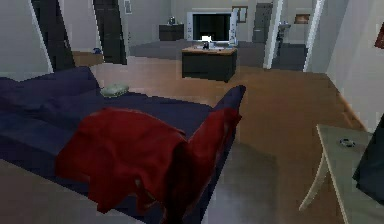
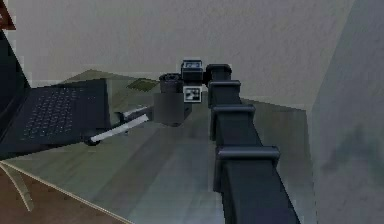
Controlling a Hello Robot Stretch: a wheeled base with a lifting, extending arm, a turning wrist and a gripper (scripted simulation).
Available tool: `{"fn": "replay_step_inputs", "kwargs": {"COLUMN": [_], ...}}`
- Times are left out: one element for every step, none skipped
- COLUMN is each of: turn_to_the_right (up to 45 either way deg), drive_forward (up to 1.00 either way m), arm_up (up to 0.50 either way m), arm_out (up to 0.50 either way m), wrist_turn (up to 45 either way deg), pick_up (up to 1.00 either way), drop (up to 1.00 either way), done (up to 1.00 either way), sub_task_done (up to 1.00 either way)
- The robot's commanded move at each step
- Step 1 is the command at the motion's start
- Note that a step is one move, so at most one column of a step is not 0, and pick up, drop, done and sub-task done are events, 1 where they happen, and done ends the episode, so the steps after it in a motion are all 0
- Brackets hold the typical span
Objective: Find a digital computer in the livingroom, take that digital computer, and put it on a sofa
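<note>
My gripper [image 2: 98, 136] was by the laptop [image 2: 45, 112] over the table [image 2: 150, 175] | grip state, load: could not tell

A brown wooden floor [image 1: 290, 100] is stretching between pale walls [image 1: 345, 50].
A low dark table [image 1: 209, 64] is standing mid-room before a dark white-framed screen [image 1: 212, 24]; dark doors [image 1: 110, 30] are lining the far left, and a pale green desk [image 1: 340, 165] is sitting by a grey wall [image 2: 250, 40].
</note>
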Motion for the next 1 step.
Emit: {"fn": "replay_step_inputs", "kwargs": {"turn_to_the_right": [0.0], "drive_forward": [0.0], "arm_up": [0.0], "arm_out": [0.0], "wrist_turn": [-45.0], "pick_up": [0.0], "drop": [0.0], "done": [0.0], "sub_task_done": [0.0]}}
